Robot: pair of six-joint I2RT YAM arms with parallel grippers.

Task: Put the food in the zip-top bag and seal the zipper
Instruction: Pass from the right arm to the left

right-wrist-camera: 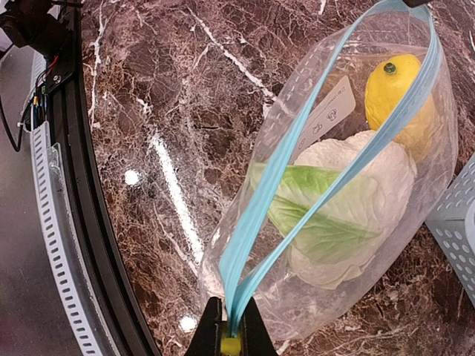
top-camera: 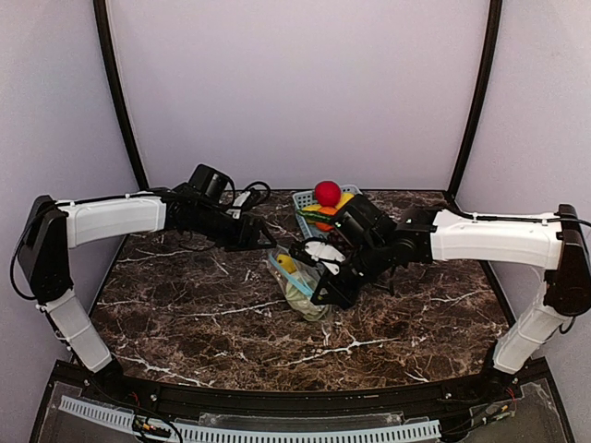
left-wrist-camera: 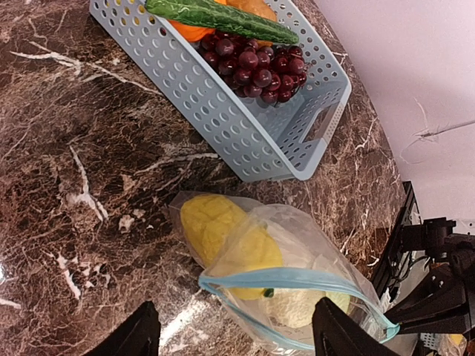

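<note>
The clear zip-top bag point(top-camera: 303, 293) lies on the marble table in front of the basket. Inside it are the yellow lemon point(left-wrist-camera: 223, 230), the white cauliflower point(right-wrist-camera: 371, 185) and a light-green piece point(right-wrist-camera: 319, 211). The light-blue zipper point(right-wrist-camera: 286, 159) gapes open along most of the mouth. My right gripper point(right-wrist-camera: 230, 335) is shut on one end of the zipper and holds that corner up; it also shows in the top view point(top-camera: 325, 288). My left gripper point(left-wrist-camera: 236, 343) is open, its fingers point(left-wrist-camera: 137, 337) either side of the bag's other end without touching it; in the top view point(top-camera: 266, 240) it sits just left of the bag.
The light-blue lattice basket point(left-wrist-camera: 245, 126) stands right behind the bag, holding dark purple grapes point(left-wrist-camera: 256, 70), a green vegetable point(left-wrist-camera: 223, 18) and an orange piece. A red ball-like fruit point(top-camera: 326, 192) sits on top of it. The table's black front rail point(right-wrist-camera: 82, 222) is near the right gripper.
</note>
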